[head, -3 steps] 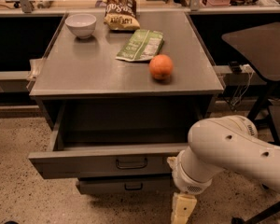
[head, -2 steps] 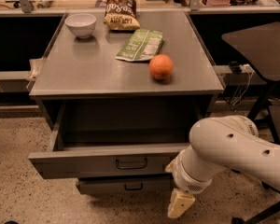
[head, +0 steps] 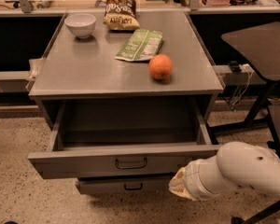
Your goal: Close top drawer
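Your top drawer (head: 74, 163) stands pulled well out from under the bench (head: 93, 73). Its inside is open to view and its dark pull handle (head: 130, 163) sits at the middle of the front. Just beneath it, a narrower lower drawer (head: 102, 186) shows its front.

Your hand (head: 178, 186) sits low, under the right end of the top drawer's front and beside the lower drawer. It is partly open and closing; I cannot tell whether it touches the panel.

I judge you are at the approach, with the push not yet begun. Next, raise the hand onto the front panel, nearer the handle than the corner, and press straight in toward the bench. A shove from the far right could skew the drawer.

On the bench top an orange (head: 160, 66), a green packet (head: 140, 45), a chip bag (head: 120, 11) and a white bowl (head: 80, 24) sit clear of the drawer.
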Controlling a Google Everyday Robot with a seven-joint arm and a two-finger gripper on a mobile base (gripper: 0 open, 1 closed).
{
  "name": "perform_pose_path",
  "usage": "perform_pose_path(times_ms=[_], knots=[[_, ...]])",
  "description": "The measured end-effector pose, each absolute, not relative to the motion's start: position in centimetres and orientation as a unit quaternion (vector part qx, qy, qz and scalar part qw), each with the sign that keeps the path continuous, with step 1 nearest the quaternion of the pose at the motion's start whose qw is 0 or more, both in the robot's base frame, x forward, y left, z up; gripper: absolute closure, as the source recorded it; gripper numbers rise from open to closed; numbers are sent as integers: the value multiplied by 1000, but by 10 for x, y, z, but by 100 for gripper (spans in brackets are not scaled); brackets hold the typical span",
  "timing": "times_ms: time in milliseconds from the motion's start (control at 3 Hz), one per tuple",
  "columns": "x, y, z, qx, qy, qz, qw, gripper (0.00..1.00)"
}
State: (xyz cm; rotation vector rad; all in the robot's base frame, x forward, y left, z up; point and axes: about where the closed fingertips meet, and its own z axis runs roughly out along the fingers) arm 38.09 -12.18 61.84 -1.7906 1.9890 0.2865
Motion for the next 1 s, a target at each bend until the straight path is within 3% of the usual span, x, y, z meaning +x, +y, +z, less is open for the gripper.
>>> perform_pose_path(times_ms=[333, 667, 1000], knots=[[402, -128, 616, -620, 711, 112, 311, 95], [431, -127, 614, -610, 677, 150, 384, 100], [443, -127, 610, -594, 667, 191, 407, 100]])
